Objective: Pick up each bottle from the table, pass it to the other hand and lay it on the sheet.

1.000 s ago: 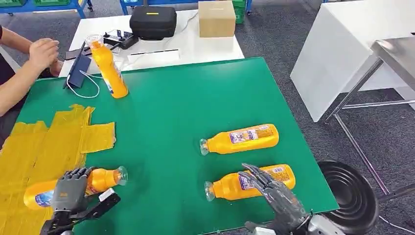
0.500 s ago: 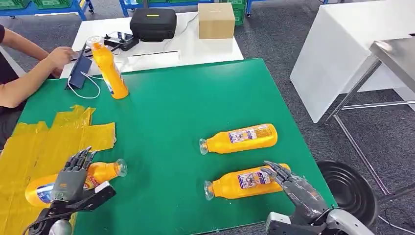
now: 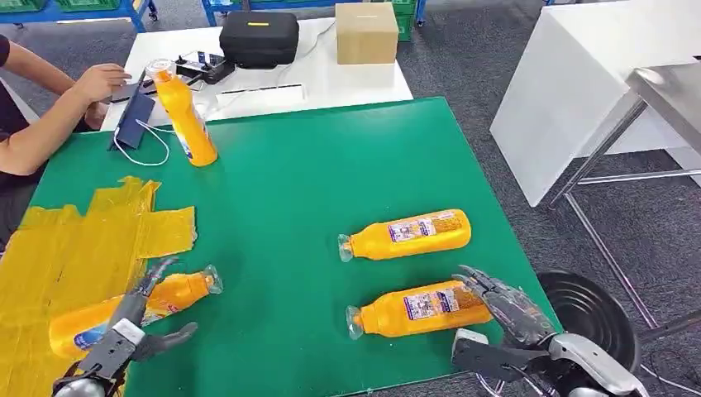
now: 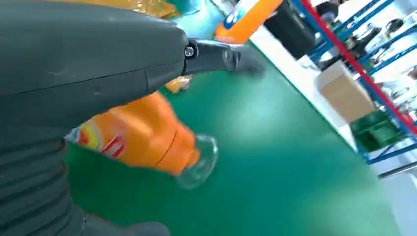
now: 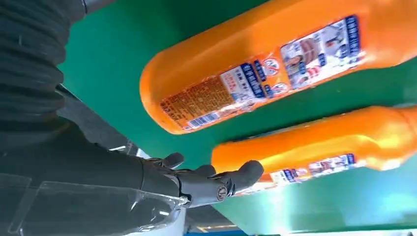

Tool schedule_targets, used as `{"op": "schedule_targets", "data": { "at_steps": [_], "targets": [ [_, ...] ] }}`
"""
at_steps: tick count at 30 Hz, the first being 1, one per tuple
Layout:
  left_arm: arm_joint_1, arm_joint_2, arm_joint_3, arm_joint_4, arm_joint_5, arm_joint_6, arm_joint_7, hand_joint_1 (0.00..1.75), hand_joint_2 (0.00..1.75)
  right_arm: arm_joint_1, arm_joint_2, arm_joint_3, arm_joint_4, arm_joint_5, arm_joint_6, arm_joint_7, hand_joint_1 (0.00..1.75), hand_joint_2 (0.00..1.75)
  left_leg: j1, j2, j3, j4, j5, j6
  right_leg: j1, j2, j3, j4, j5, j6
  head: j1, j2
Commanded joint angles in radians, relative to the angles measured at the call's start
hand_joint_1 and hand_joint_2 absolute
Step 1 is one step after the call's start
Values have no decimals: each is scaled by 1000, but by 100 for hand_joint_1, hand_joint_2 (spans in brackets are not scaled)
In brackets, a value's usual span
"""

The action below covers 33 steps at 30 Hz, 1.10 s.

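Several orange bottles with clear caps are on the green table (image 3: 314,165). One bottle (image 3: 124,310) (image 4: 142,135) lies half on the yellow sheet (image 3: 74,240), neck over the green. My left hand (image 3: 124,335) (image 4: 98,59) hovers at its near side, fingers apart, holding nothing. Two more bottles lie at the right, the farther bottle (image 3: 409,234) (image 5: 275,64) and the nearer bottle (image 3: 422,308) (image 5: 314,147). My right hand (image 3: 508,310) (image 5: 196,179) is open beside the nearer bottle's base, fingers spread. An upright bottle (image 3: 183,116) (image 4: 246,17) stands at the far left.
A person's arm (image 3: 50,116) reaches to a propped phone (image 3: 132,116) at the table's far left corner. Behind it a white table carries a black case (image 3: 259,37) and a cardboard box (image 3: 366,31). A black round bin (image 3: 591,322) sits on the floor at the right.
My left hand has come off the bottle on the sheet and turned as it rose. My right hand came down from above the nearer bottle toward its base end. The person's hand shifted.
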Motion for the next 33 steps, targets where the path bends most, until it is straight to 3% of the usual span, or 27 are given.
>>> {"op": "schedule_targets", "data": {
  "at_steps": [1, 8, 15, 19, 31, 32, 33],
  "targets": [
    [5, -30, 21, -21, 22, -26, -11, 0, 175, -39, 26, -9, 79, -6, 12, -3, 0, 175, 2, -2, 1, -1, 0, -2, 2, 2, 1, -2, 0, -1, 0, 0],
    [13, -48, 13, -92, 116, -127, -31, 0, 175, -61, 8, 6, 133, 27, 59, 23, 0, 175, 3, -2, -2, 0, -1, -1, 2, 3, -1, -2, 1, -1, 0, 0],
    [-80, -44, -49, -11, 137, -131, -12, 0, 175, -91, -158, 111, 195, 11, 217, 54, 0, 175, 0, -4, -3, 0, 1, 0, 0, -1, -2, -1, 0, 0, 0, 0],
    [-102, -40, -71, 4, 149, -127, -7, 0, 175, -120, -135, 173, 259, 58, 225, 55, 0, 175, 1, -4, 0, -2, 1, -1, 1, 0, 1, -4, 1, 0, 0, 0],
    [-99, -39, -71, 4, 150, -127, -6, 0, 175, -126, -131, 177, 263, 58, 225, 54, 0, 175, 1, -3, 1, -1, 0, 0, 1, 0, 1, -3, 1, 0, 0, 0],
    [-103, -38, -75, 3, 153, -127, -6, 0, 175, -136, -123, 189, 276, 67, 232, 57, 3, 175, 1, -4, 2, -1, 0, -1, 2, 0, 2, -4, 1, 0, 0, 0],
    [-108, -37, -79, 6, 154, -128, -6, 0, 175, -146, -107, 203, 300, 80, 237, 56, 33, 175, 1, -3, 2, -1, 0, 0, 1, 0, 2, -3, 1, 0, 0, 0]
  ]
}}
